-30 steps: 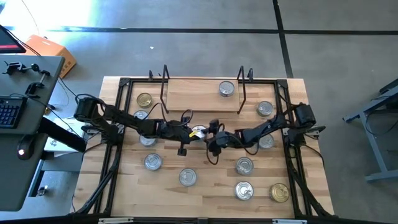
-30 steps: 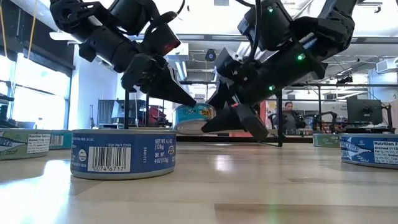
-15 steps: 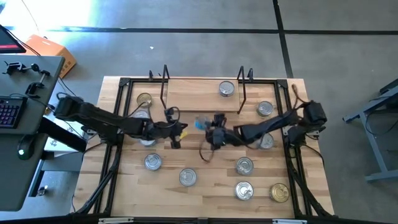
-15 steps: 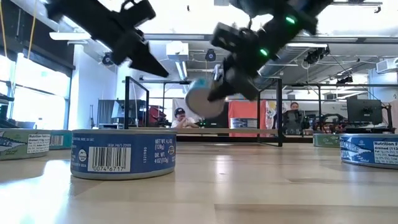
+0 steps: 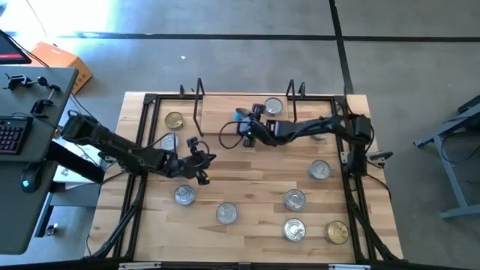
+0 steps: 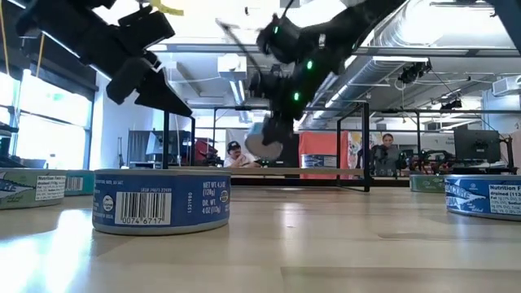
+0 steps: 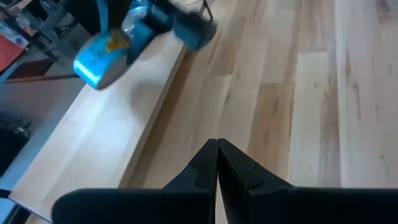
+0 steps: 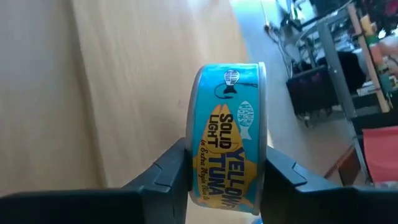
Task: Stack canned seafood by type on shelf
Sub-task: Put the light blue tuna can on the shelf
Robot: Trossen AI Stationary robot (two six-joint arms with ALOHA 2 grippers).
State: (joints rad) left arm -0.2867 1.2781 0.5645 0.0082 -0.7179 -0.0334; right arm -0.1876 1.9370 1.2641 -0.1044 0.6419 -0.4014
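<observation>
The right gripper holds a blue tuna tin over the shelf, where only one tin sits, so most tins wait on the table.

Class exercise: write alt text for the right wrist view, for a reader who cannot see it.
The right gripper holds a blue tuna can on its edge between two dark fingers, above a pale wooden shelf.

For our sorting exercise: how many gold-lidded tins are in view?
2. One gold-lidded tin lies left of the shelf; the other near the table's front right corner. Some may be hidden.
</observation>
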